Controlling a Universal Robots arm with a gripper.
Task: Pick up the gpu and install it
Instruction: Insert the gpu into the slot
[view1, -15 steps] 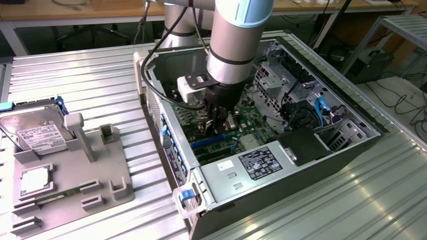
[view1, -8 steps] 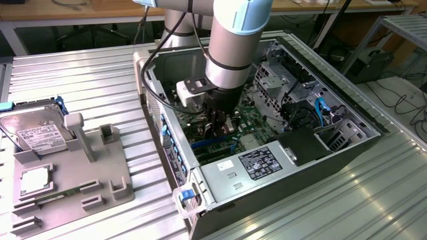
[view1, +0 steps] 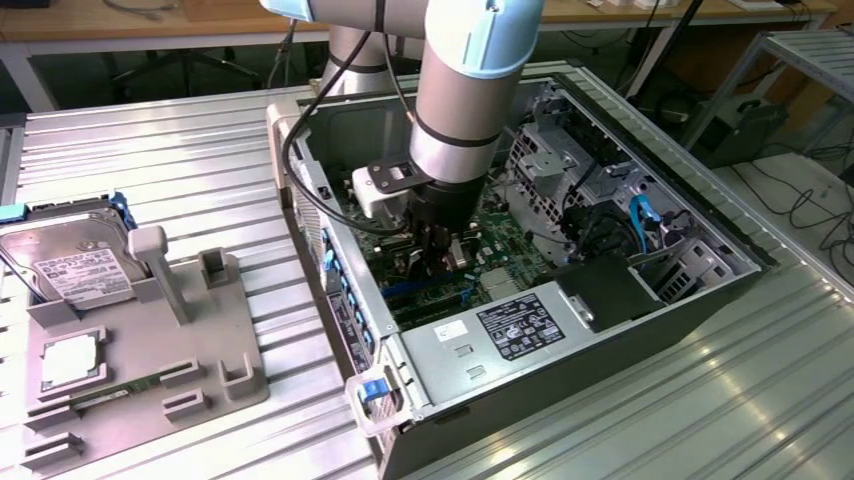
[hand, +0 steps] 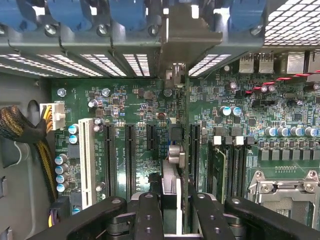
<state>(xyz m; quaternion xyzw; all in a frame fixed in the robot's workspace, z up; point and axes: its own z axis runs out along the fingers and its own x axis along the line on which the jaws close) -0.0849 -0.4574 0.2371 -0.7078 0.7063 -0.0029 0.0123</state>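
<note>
Exterior view, left to right: hard drive (view1: 74, 262) sat on grey fixture tray (view1: 200, 385), well apart from open PC case (view1: 694, 285). Gripper (hand: 172, 207) was down inside case, jaws clamped on gpu (hand: 181, 150), held edge-on. Card's long axis ran along black expansion slots (hand: 129, 157), above motherboard (hand: 250, 95). Memory slots (hand: 235, 162) crowded just beside.

Hand (hand: 172, 210) cut off by wrist frame edge; gpu (hand: 186, 150) seen edge-on, faces hidden.
</note>
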